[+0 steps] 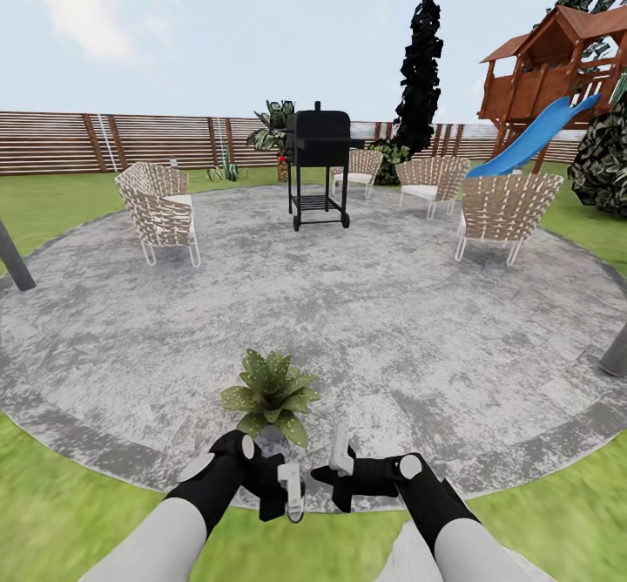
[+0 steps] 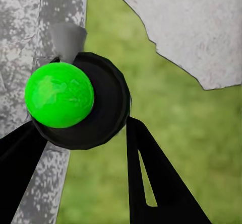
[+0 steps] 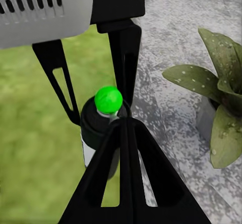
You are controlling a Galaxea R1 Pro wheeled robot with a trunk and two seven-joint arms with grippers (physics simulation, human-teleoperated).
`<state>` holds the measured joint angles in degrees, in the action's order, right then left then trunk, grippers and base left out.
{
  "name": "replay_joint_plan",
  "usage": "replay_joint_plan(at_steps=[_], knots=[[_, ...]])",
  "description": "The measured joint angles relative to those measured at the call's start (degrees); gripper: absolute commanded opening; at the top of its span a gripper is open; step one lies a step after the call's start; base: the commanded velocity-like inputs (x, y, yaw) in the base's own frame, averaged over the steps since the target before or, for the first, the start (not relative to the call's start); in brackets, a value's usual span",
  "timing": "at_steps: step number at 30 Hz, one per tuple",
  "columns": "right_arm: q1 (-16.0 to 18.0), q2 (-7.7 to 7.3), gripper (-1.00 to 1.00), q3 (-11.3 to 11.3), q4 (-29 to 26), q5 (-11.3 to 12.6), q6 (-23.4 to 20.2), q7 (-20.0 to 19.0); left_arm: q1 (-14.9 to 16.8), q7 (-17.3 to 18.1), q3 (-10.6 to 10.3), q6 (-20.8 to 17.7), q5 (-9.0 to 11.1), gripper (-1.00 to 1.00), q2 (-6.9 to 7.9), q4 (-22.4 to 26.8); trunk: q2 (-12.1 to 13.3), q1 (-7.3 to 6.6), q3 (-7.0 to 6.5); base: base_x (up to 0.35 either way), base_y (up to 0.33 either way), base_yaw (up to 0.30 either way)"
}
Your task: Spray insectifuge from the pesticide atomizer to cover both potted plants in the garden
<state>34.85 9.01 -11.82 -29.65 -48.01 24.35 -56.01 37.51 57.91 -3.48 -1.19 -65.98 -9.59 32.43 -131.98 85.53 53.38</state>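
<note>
Head view: left gripper (image 1: 292, 488) fingers pinching pesticide atomizer (image 2: 75, 103) just short of potted plant (image 1: 270, 390); right gripper (image 1: 341, 469) fingers pressed together. Aim nozzle at rosette w/ steady hold.

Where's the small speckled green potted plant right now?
In the head view the speckled green potted plant stands on the near edge of the round grey paved patio, just ahead of the left claw and right claw.
</note>
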Motion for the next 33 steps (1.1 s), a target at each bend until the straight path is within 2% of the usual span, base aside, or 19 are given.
replay_joint_plan(at_steps=[18, 23, 33], knots=[[0.00, 0.02, -1.00, 0.00, 0.00, 0.00, 0.06, 0.00, 0.04, -0.09, 0.02, 0.09, 0.39, -1.00, -0.40, 0.00, 0.00, 0.00, 0.00, 0.000, 0.000, 0.000], [0.00, 0.00, -1.00, 0.00, 0.00, 0.00, 0.06, 0.00, 0.09, -1.07, 0.01, 0.10, 2.35, -1.00, -0.40, 0.54, 0.00, 0.00, 0.00, 0.000, 0.000, 0.000], [0.00, -0.02, -1.00, 0.00, 0.00, 0.00, 0.06, 0.00, 0.09, -1.17, 0.01, 0.18, 2.58, -1.00, -0.40, 0.57, 0.00, 0.00, 0.00, 0.000, 0.000, 0.000]])
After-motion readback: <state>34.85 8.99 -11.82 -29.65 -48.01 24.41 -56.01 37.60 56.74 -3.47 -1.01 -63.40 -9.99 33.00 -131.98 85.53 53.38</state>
